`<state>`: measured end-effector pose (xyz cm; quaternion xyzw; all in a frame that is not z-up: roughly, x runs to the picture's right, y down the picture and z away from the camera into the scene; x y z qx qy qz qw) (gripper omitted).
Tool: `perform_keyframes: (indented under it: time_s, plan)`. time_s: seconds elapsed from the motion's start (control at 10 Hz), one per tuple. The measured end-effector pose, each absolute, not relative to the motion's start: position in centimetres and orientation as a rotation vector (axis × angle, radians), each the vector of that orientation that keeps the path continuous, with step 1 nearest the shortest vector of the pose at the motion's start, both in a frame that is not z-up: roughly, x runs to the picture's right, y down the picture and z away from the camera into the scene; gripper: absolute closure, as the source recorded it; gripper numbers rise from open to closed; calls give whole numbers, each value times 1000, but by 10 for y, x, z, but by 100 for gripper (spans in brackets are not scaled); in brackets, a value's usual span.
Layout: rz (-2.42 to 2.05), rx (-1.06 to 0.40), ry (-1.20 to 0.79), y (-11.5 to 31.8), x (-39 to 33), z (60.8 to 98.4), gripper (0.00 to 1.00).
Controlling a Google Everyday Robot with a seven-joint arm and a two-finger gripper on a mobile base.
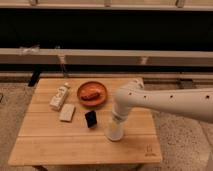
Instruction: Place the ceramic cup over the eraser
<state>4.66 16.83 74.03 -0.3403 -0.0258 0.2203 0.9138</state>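
Note:
The white ceramic cup [115,131] stands on the wooden table [60,145], right of centre near the front. The black eraser [91,119] stands on the table just left of the cup, a small gap apart. My gripper [116,118] comes down from the white arm [165,100] on the right and sits right over the top of the cup.
An orange plate [92,93] with food sits behind the eraser. A white labelled bottle [59,96] lies at the left, with a pale beige flat block [67,112] in front of it. A dark wall and ledge run behind the table.

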Motion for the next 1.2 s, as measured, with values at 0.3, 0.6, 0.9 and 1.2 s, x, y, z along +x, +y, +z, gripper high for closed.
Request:
perform_keyframes:
  time_s: [0.3,0.6,0.9,1.2]
  plan:
    - [432,-672,-82,126,49,707,100]
    - [395,-629,-132,86,43,672,100]
    - [345,-591,-204,57,16,656,100]
    - [312,-587,-254,45,-11,657,100]
